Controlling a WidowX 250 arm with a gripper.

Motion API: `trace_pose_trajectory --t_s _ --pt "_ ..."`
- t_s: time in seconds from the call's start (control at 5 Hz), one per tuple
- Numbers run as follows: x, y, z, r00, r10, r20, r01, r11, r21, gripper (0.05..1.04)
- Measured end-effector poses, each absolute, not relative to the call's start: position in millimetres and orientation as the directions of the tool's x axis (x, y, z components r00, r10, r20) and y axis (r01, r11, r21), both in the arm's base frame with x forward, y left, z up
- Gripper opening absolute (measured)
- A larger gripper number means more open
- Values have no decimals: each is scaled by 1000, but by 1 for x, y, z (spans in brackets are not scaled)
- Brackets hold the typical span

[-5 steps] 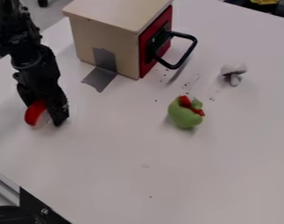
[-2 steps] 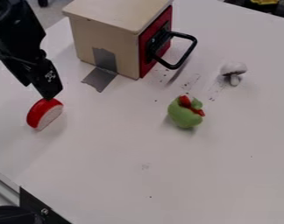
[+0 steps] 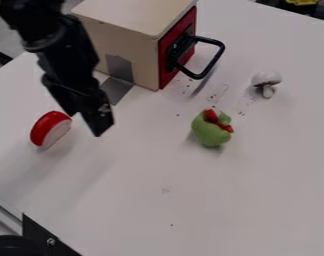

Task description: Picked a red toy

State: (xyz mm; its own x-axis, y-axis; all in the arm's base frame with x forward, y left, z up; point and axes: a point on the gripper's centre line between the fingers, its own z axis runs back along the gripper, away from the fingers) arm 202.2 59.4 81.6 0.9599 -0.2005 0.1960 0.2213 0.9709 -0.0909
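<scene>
As gripper (image 3: 85, 124) hangs w/ fingers apart, red toy (image 3: 44, 126) sits just beside it; prob. best to ctr over toy, lower, squeeze gently.

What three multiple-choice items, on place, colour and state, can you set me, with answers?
1. From the green toy, the mushroom lies:
A) lower left
B) upper right
C) straight below

2. The handle on the box is:
A) black
B) white
C) green

3. The red toy is:
A) gripped
B) on another toy
C) on the table, ungripped

1: B, the mushroom shows higher and further right.
2: A, the bar is black against the red panel.
3: C, it sits left of the gripper, outside its grasp.
</scene>
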Motion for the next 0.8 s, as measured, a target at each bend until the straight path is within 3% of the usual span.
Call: trace_pose_trajectory --t_s 0.4,0.8 --pt "237 -1 70 964 -149 220 177 978 -114 1000" --pt "249 -51 64 963 -62 264 76 996 -42 1000"
